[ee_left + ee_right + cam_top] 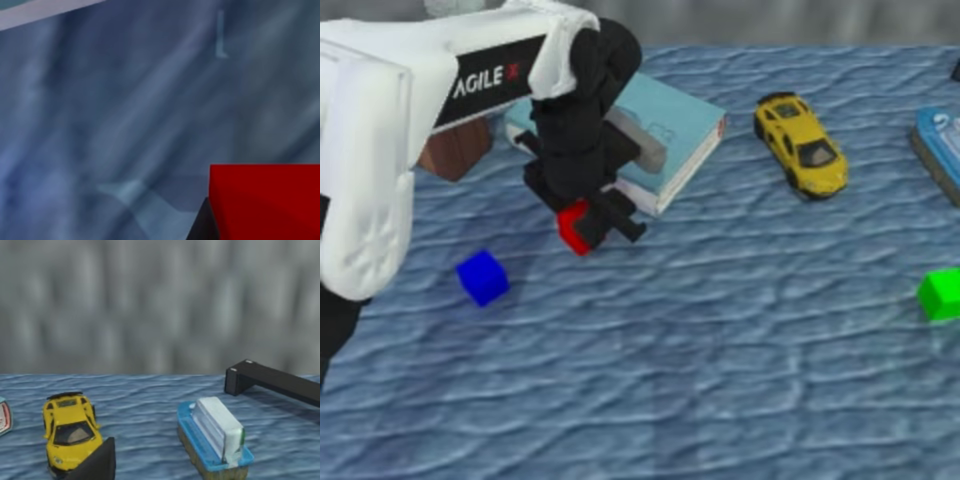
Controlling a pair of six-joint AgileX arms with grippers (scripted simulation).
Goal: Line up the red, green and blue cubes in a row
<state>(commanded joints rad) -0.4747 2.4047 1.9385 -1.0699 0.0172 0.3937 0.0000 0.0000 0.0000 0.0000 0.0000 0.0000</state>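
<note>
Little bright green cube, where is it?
The small bright green cube sits alone at the top view's far right edge, below the yellow toy car.

It was a rendered tabletop test scene: a blue rippled cloth (pixel 720 380) under a plain grey backdrop (pixel 160 300), with a toy car (pixel 801 144) at one o'clock.

Even, soft light; faint shadows; left wrist view blurred.
</note>
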